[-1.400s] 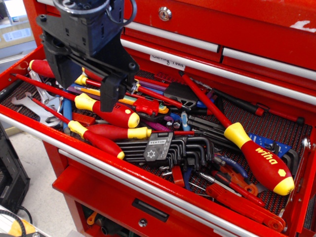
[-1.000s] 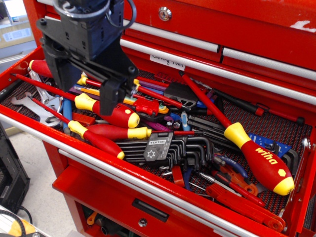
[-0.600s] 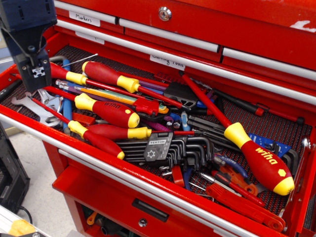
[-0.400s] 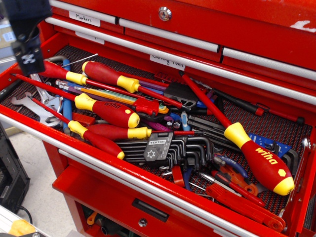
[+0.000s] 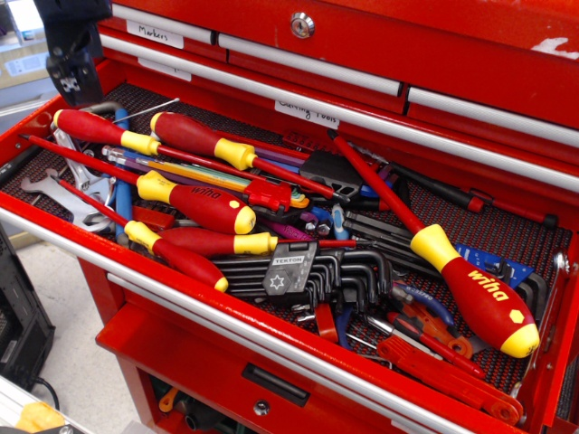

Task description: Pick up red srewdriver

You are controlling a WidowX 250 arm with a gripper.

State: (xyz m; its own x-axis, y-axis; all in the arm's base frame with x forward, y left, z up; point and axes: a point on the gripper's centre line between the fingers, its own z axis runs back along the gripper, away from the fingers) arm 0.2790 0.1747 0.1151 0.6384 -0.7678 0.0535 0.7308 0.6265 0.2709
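Observation:
Several red screwdrivers with yellow collars lie in the open red tool drawer [image 5: 163, 298]. The biggest [image 5: 479, 294] lies at the right, its long red shaft running up and left. Two lie at the back left [image 5: 194, 136] [image 5: 90, 127]. Three more lie near the front left [image 5: 204, 208] [image 5: 213, 241] [image 5: 176, 256]. My gripper [image 5: 72, 77] is a dark shape at the top left corner, above the drawer's back left corner and clear of all the tools. It holds nothing that I can see. Its fingertips do not show clearly.
A black hex key set [image 5: 308, 271] lies in the drawer's middle, with red pliers [image 5: 452, 362] at the front right and wrenches [image 5: 72, 194] at the left. Closed red drawers [image 5: 362, 81] rise behind. A lower drawer [image 5: 253, 380] sits below.
My gripper has moved from over the left screwdrivers to the frame's top left corner, empty. The screwdrivers it hid now show. No tool has moved.

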